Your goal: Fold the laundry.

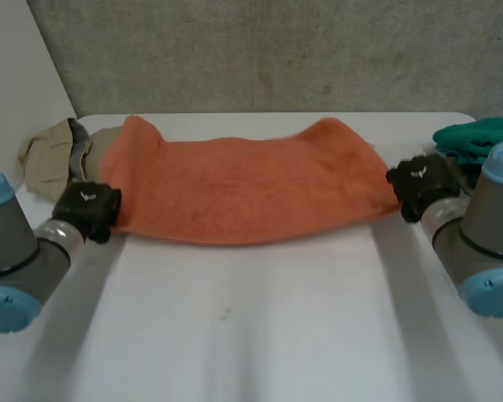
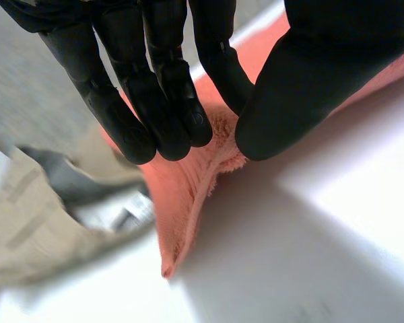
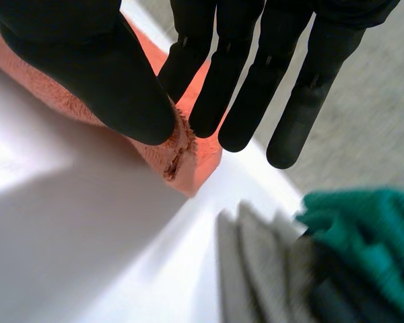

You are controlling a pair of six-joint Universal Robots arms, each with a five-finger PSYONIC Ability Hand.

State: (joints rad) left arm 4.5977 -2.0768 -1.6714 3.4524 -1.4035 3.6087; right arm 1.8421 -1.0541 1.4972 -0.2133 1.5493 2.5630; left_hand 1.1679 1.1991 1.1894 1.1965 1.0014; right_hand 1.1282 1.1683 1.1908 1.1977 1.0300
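**Orange towel held at both ends**

The white table [image 1: 251, 335] takes up most of the head view, with a grey wall [image 1: 277, 50] behind it at 12 o'clock.

The orange towel [image 1: 243, 188] is held stretched between the hands over the far half of the table. Its long axis runs from 9 o'clock to 3 o'clock, and its near edge bows toward 6 o'clock.

The left arm [image 1: 17, 260] comes in from 8 o'clock and the right arm [image 1: 486, 234] from 4 o'clock.

A beige garment [image 1: 46, 155], with something grey tucked into it, is heaped at 10 o'clock of the towel and touches the towel's end. A green cloth [image 1: 478, 138] sits bunched at 2 o'clock of the towel, near the table's far corner. In the right wrist view, grey folded cloth [image 3: 262, 269] lies just beside it.

The left hand [image 1: 86, 209] is at the towel's near corner at 8 o'clock. In its wrist view the fingers [image 2: 168, 114] and thumb [image 2: 303, 87] pinch the towel's edge between them, and the corner hangs loose beyond the fingertips.

The right hand [image 1: 421, 184] is at the towel's end at 3 o'clock. Its thumb [image 3: 101, 74] presses the towel's corner against the fingers [image 3: 236, 101], so this hand is also grasping the towel.
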